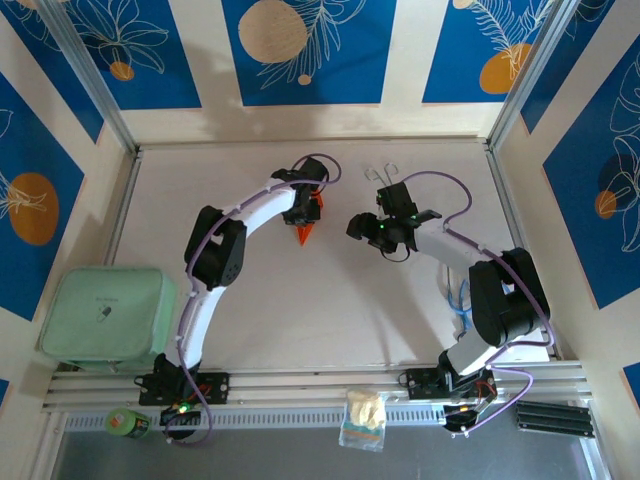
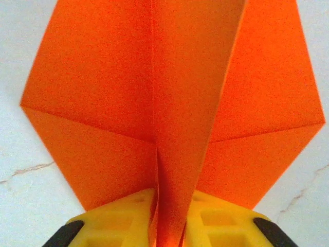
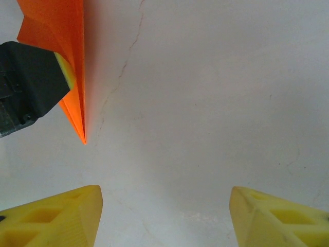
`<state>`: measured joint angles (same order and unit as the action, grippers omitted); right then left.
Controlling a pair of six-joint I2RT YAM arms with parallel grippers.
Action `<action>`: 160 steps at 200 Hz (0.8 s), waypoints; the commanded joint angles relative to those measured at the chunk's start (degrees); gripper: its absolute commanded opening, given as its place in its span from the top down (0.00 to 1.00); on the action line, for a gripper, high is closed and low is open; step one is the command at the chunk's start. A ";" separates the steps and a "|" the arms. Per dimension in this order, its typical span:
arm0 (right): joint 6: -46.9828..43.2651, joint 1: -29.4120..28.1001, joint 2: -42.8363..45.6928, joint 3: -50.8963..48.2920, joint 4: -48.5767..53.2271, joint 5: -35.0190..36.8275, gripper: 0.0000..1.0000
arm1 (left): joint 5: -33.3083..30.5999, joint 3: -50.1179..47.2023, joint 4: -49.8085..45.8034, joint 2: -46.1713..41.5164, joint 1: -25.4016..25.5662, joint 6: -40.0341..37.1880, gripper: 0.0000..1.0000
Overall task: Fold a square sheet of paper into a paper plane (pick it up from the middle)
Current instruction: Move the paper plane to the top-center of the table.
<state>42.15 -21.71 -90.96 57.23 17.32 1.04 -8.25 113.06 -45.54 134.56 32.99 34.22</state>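
**LEFT GRIPPER GRASPS PLANE; RIGHT GRIPPER RELEASED**

The left gripper (image 1: 303, 210) clamps the paper plane (image 2: 154, 103) by its centre crease. In the left wrist view the crease is wedged between the yellow fingers (image 2: 118, 218), and the frame's top edge cuts off the wings. From above, the gripper covers most of the plane (image 1: 305, 232); its pointed end projects over the table (image 1: 400, 310). The right gripper (image 3: 164, 216) stands spread, nothing between its fingers, near the plane's point (image 3: 77, 103).
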 commanded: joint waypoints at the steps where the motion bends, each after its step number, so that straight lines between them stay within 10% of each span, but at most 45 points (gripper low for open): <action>1: -0.58 0.19 0.17 -0.19 -0.26 -1.70 0.34 | -0.90 2.02 -2.14 1.57 -0.22 0.35 0.77; 160: -0.40 0.27 -2.11 1.48 -0.38 -3.10 0.34 | -3.14 0.16 -1.19 3.93 -0.13 5.92 0.60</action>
<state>42.17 -21.71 -92.49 57.25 17.19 -0.49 -10.66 113.62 -45.63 135.96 33.01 38.98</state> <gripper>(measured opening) 0.663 0.387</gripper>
